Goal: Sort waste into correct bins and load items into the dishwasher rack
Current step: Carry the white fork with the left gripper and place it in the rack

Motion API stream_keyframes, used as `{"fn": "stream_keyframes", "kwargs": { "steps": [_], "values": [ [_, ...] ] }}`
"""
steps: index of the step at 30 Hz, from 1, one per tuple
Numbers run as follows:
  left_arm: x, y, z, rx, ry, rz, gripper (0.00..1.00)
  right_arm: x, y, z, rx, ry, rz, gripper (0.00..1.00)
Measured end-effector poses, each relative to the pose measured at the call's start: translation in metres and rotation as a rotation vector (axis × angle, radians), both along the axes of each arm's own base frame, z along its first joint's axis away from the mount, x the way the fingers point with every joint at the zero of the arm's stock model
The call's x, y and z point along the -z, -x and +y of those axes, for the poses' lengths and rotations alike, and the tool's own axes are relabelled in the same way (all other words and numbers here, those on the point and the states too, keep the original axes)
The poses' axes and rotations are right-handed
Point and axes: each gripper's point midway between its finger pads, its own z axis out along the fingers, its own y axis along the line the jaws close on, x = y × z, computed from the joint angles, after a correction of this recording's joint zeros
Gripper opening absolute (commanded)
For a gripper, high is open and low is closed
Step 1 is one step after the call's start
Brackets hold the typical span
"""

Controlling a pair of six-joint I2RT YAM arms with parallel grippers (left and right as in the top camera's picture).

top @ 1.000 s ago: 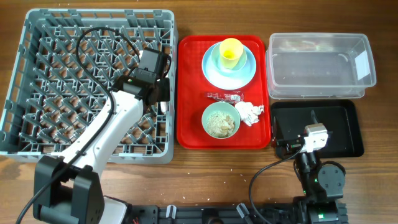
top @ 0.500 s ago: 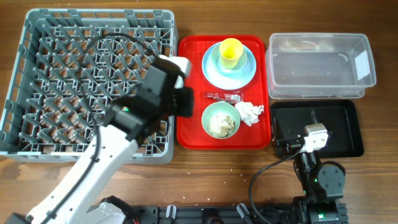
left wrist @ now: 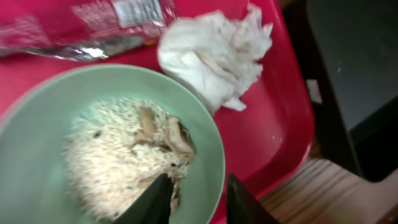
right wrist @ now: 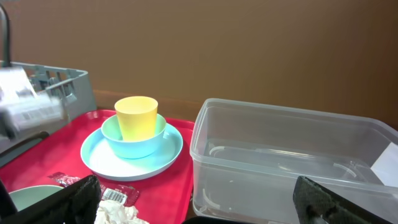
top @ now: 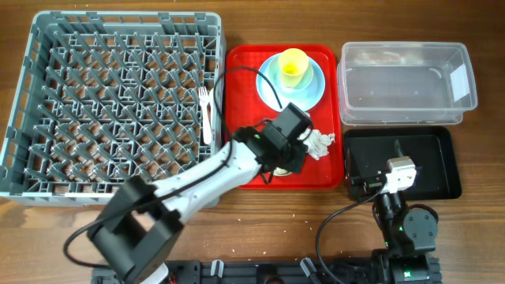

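My left gripper point(left wrist: 199, 204) is open above the near rim of the pale green bowl point(left wrist: 200, 146), not yet around it. The bowl holds rice-like scraps point(left wrist: 115, 155). The crumpled white napkin point(left wrist: 214, 53) point(top: 319, 143) and the red shiny wrapper point(left wrist: 93, 28) lie just past the bowl. A white fork point(top: 206, 110) lies in the grey dishwasher rack point(top: 126, 17) near its right edge. The spoon does not show. The yellow cup point(top: 293, 65) stands in the pale blue bowl point(top: 310, 76) on the light blue plate point(top: 272, 93). My right gripper point(right wrist: 202, 208) is open and empty.
All the dishes sit on a red serving tray point(top: 245, 170) between the rack and the bins. The clear tub point(top: 406, 83) with a white label stands at the back right. The black tray point(top: 422, 162) lies in front of it, with the right arm at its near edge.
My left arm swung right from the rack to the red tray, leaving the fork in the rack. Its gripper now sits at the green bowl. The right arm has not moved.
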Motion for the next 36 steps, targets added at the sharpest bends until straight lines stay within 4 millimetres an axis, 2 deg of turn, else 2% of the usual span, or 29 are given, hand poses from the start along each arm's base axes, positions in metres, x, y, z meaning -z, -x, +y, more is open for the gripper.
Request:
{"fn": "stream_keyframes", "kwargs": {
  "steps": [2,5,6,7,8,9,10,11,12,13,14,16,17,19,21,36],
  "values": [
    [0.010,0.002,-0.001,0.000,-0.034,-0.004,0.31,0.000,0.000,0.000,0.000,0.000,0.000,1.00],
    [0.009,-0.010,0.011,-0.048,-0.072,-0.043,0.35,0.000,0.000,0.000,0.000,0.000,0.000,1.00],
    [0.001,-0.016,0.021,-0.076,-0.082,-0.060,0.37,0.000,0.000,0.000,0.000,0.000,0.000,1.00],
    [-0.019,-0.027,0.034,-0.122,-0.069,-0.103,0.47,0.000,0.000,0.000,0.000,0.000,0.000,1.00],
    [-0.057,-0.043,0.056,-0.198,-0.033,-0.178,0.55,0.000,0.000,0.000,0.000,0.000,0.000,1.00],
    [-0.081,-0.051,0.075,-0.253,-0.015,-0.220,0.56,0.000,0.000,0.000,0.000,0.000,0.001,1.00],
    [-0.091,-0.054,0.088,-0.285,-0.015,-0.236,0.57,0.000,0.000,0.000,0.000,0.000,0.000,1.00],
    [-0.105,-0.056,0.110,-0.336,-0.011,-0.242,0.64,0.000,0.000,0.000,0.000,0.000,0.000,1.00],
    [-0.125,-0.063,0.144,-0.426,-0.004,-0.271,0.90,0.000,0.000,0.000,0.000,0.000,0.000,1.00],
    [-0.144,-0.068,0.175,-0.514,0.007,-0.309,1.00,0.000,0.000,0.000,0.000,0.000,0.000,1.00],
    [-0.158,-0.069,0.206,-0.592,0.000,-0.335,1.00,0.000,0.000,0.000,0.000,0.000,0.000,1.00],
    [-0.166,-0.068,0.243,-0.694,-0.021,-0.342,1.00,0.000,0.000,0.000,0.000,0.000,0.000,1.00],
    [-0.161,-0.066,0.264,-0.750,-0.050,-0.316,1.00,0.000,0.000,0.000,0.000,0.000,0.000,1.00],
    [-0.154,-0.065,0.285,-0.806,-0.082,-0.286,1.00,0.000,0.000,0.000,0.000,0.000,0.000,1.00],
    [-0.151,-0.062,0.293,-0.826,-0.096,-0.266,1.00,0.000,0.000,0.000,0.000,0.000,0.000,1.00],
    [-0.151,-0.062,0.293,-0.826,-0.096,-0.266,1.00,0.000,0.000,0.000,0.000,0.000,0.000,1.00]
  ]
}}
